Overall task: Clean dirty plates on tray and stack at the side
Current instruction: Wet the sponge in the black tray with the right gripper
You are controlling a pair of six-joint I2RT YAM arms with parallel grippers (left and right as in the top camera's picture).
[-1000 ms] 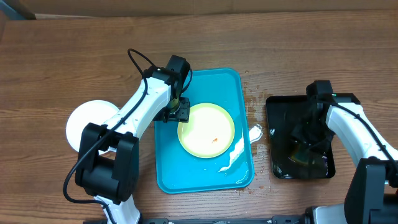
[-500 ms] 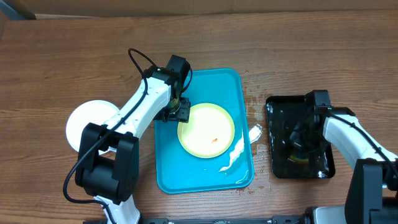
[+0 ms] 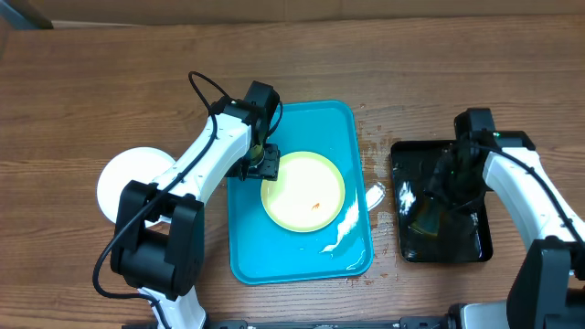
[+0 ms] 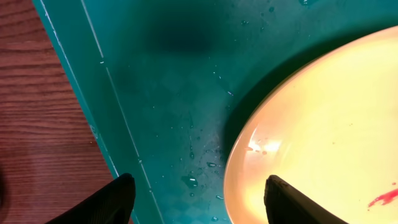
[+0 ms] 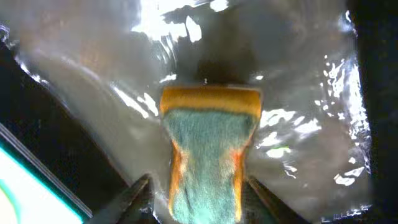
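A pale yellow-green plate (image 3: 302,187) with an orange-red speck lies on the turquoise tray (image 3: 306,260). My left gripper (image 3: 259,164) is open at the plate's left edge. In the left wrist view its fingers (image 4: 205,202) straddle the plate's rim (image 4: 323,124), one over the wet tray floor (image 4: 161,93) and one over the plate. A white plate (image 3: 123,183) sits on the table to the left of the tray. My right gripper (image 3: 439,206) is in the black tray, shut on a yellow-and-green sponge (image 5: 208,143) in water.
The black tray (image 3: 402,155) holds water and stands right of the turquoise tray. Water drops and a white wet streak (image 3: 373,194) lie on the table between the two trays. The left arm's cable loops above the tray's far-left corner.
My right arm has shifted inside the black tray, and the sponge has moved a little to the left with it. The left arm and both plates have not moved.
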